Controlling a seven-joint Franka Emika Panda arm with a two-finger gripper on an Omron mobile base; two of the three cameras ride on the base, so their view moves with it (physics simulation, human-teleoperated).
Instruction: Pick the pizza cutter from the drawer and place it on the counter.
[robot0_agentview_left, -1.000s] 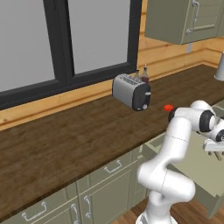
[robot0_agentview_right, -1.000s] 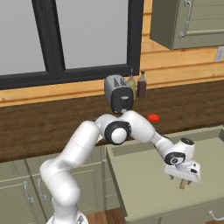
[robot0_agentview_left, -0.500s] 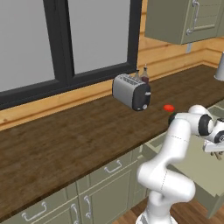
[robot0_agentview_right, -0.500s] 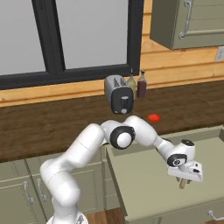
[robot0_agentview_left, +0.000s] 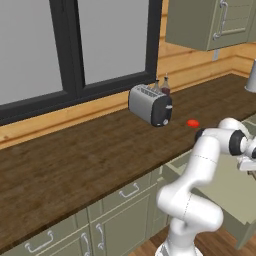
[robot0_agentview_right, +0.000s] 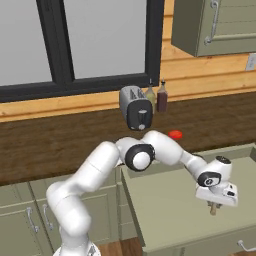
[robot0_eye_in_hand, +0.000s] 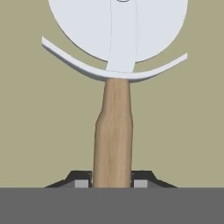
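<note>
Pizza cutter (robot0_eye_in_hand: 114, 109) handle clamped between fingers (robot0_eye_in_hand: 81, 181), wheel ahead, over drawer (robot0_eye_in_hand: 39, 122).

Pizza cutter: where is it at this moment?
In the hand view the pizza cutter lies in the drawer, its wooden handle clamped by the gripper. In the right base view that gripper is low at the right.

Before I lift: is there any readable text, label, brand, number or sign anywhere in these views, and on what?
None: no readable text in any view.
Toaster: dark front panel with a round knob, no lettering legible.
Two bottles behind it: no readable labels.
Pizza cutter in the end effector: plain wheel and wooden handle, unmarked.
Drawer, counter: bare surfaces.
</note>
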